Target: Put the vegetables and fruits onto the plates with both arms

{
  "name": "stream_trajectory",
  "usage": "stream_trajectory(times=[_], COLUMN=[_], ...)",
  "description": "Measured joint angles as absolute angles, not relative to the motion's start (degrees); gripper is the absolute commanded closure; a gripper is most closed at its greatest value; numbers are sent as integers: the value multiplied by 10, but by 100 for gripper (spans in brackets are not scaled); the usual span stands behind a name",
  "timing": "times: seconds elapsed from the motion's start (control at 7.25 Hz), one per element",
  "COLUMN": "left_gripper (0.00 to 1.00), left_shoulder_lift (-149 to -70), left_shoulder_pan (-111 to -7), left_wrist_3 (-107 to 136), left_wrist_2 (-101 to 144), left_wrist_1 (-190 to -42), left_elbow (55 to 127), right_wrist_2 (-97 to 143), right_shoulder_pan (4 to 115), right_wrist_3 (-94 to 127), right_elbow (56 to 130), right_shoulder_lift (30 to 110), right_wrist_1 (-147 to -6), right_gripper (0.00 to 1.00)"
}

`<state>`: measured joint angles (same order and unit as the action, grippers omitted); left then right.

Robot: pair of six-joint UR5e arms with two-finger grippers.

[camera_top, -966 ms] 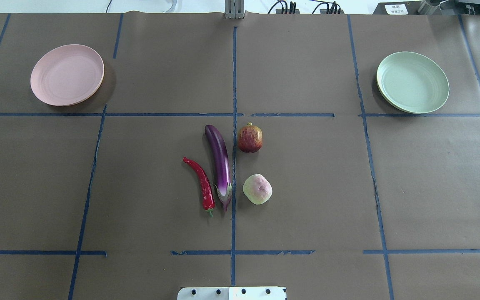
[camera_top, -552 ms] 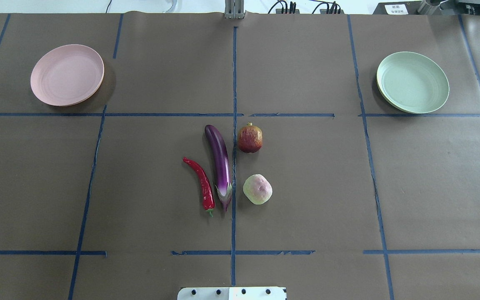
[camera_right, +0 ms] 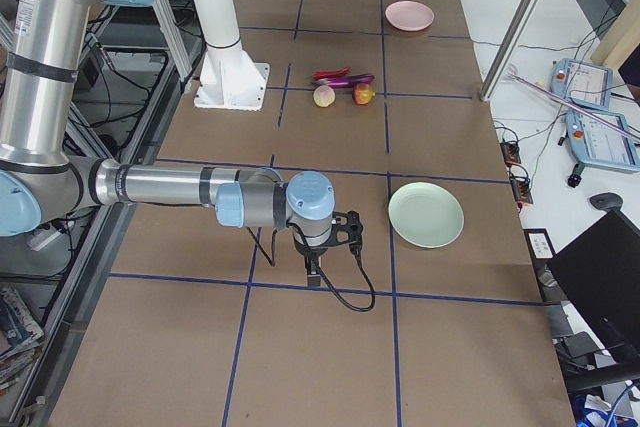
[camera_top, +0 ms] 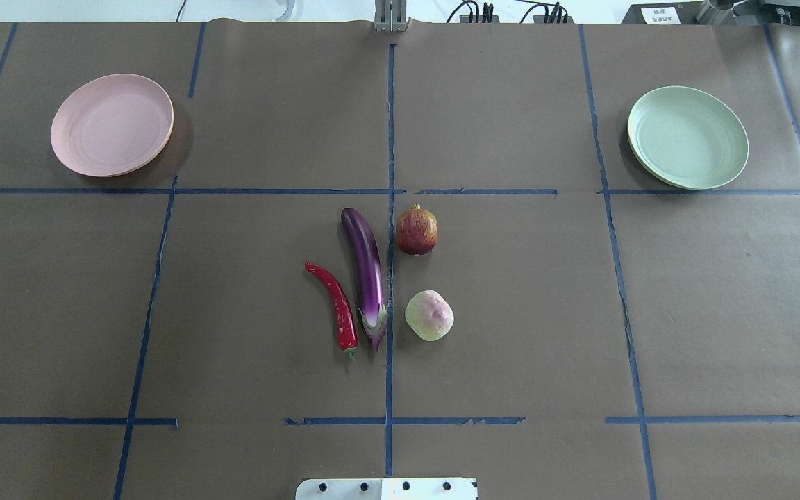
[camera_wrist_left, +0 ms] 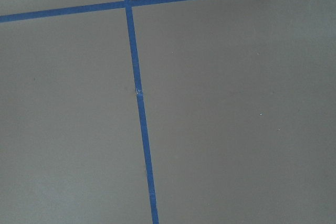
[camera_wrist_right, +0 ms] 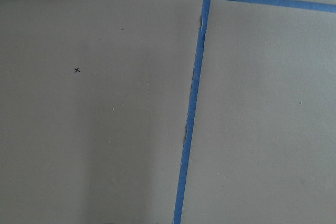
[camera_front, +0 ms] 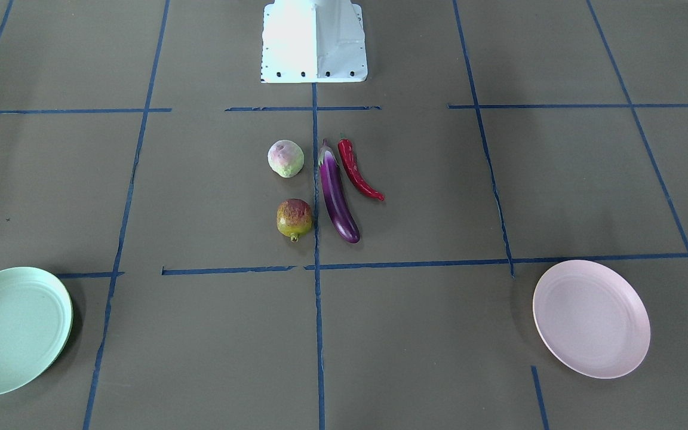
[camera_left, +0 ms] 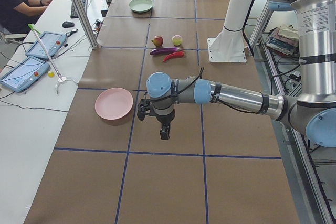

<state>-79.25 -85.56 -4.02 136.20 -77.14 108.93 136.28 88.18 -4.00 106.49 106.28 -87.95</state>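
The purple eggplant (camera_top: 368, 274) and the red chili pepper (camera_top: 336, 303) lie side by side at the table's middle. The red-orange fruit (camera_top: 416, 231) and the pale green fruit (camera_top: 429, 315) sit just right of them. The pink plate (camera_top: 112, 125) is far left and the mint green plate (camera_top: 687, 137) far right, both bare. My left gripper (camera_left: 164, 132) hangs over the paper beside the pink plate (camera_left: 114, 103). My right gripper (camera_right: 315, 272) hangs beside the green plate (camera_right: 426, 214). Both show only in the side views, and both are open.
Brown paper with blue tape lines covers the table. The white robot base (camera_top: 386, 488) stands at the near edge. A metal post (camera_top: 390, 15) and cables lie at the far edge. An operator's desk with tablets (camera_left: 31, 59) runs along the table's far side.
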Motion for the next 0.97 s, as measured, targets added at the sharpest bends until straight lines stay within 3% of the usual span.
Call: stream_trajectory(times=[0.97], left_gripper=[0], left_shoulder_lift=[-797], left_shoulder_pan=[-874], left_wrist_3=[-40], left_wrist_2=[1393], left_wrist_1=[-808], left_elbow=[1077], right_wrist_2=[1385], right_shoulder_pan=[879], right_wrist_3=[-36], right_elbow=[1068], right_shoulder_lift=[1055], right_wrist_1=[-879], right_gripper=[0])
